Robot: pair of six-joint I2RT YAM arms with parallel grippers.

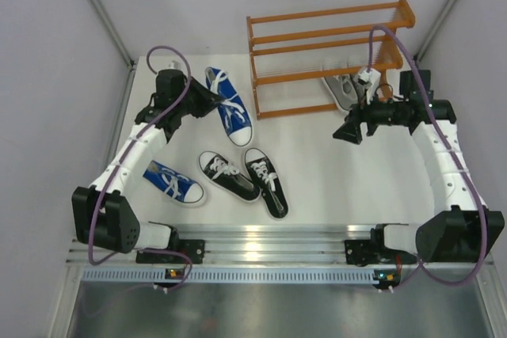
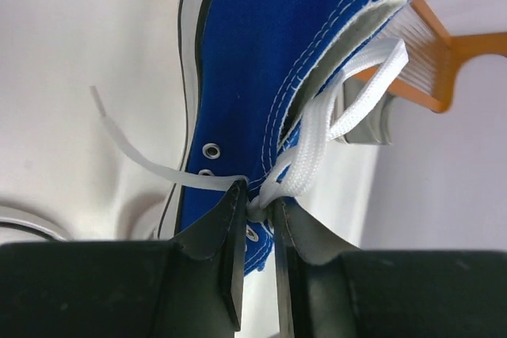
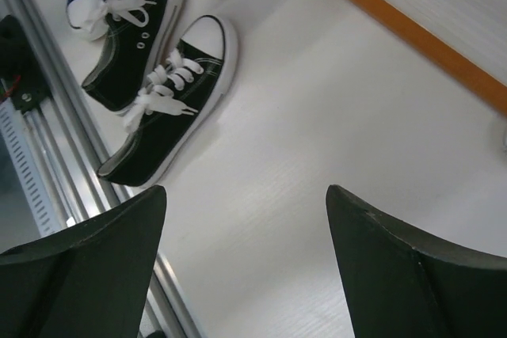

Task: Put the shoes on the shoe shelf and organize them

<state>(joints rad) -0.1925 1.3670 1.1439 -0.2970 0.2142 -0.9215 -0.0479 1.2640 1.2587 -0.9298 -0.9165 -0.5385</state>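
**Figure: left-arm grasp on a shoe, shelf two shoes filled.** My left hand [image 2: 255,219] was closed to a narrow slit on the blue shoe [image 2: 253,53], pinching its upper at the eyelet row with the white lace [image 2: 317,148] caught between the fingers. I judged this edge the only part thin and stiff enough for a two-finger hold. The shoe hung left of the shoe shelf [image 1: 329,53] with its toe pointing toward the arm bases. Its sole had left the surface [image 1: 317,172].

My right hand [image 3: 245,195] was spread wide and held nothing. It hung above bare surface just in front of the shelf's right end, near the grey shoes [image 1: 341,89] that sat at the bottom tier, partly hidden by that arm. Held there, it was clear of the shelf's left half, the side nearest my left hand.

The second blue shoe [image 1: 173,182] lay near my left forearm, well apart from its partner. The two black shoes [image 1: 245,180] lay side by side near the middle of the surface, between the arms. By my reckoning the task was at an early stage, since the two upper tiers carried nothing visible.
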